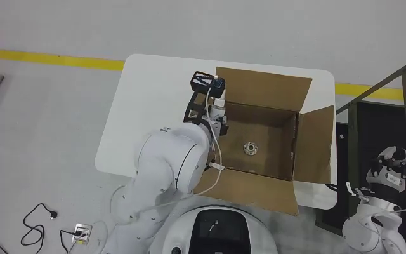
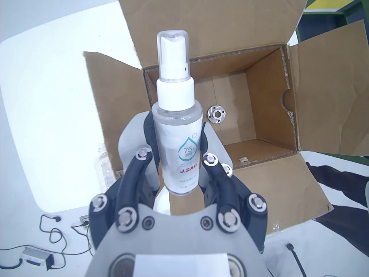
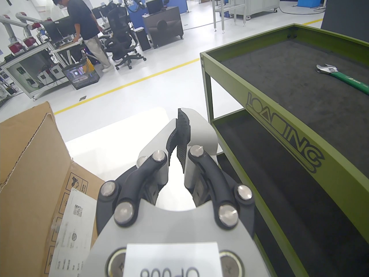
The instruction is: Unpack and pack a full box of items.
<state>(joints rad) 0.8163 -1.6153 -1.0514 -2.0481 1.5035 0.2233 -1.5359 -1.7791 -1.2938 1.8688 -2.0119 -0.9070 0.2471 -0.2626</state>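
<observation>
Left wrist view: the left gripper (image 2: 176,130) pinches a clear spray bottle (image 2: 175,87) over the open cardboard box (image 2: 268,102), whose floor holds a metal flange (image 2: 216,113). Pressed together and empty, the right gripper (image 3: 181,134) sits beside a green cart (image 3: 288,134).

Floor (image 1: 63,25) w/ yellow line (image 1: 63,61) — green cart (image 3: 288,128)

A clear spray bottle (image 2: 175,134) with white pump and transparent cap lies nearly level, clamped in the left gripper (image 2: 177,126). Just beyond the gripper, the cardboard box (image 2: 271,110) sits with flaps spread, a small metal flange (image 2: 216,113) flat on its floor.
</observation>
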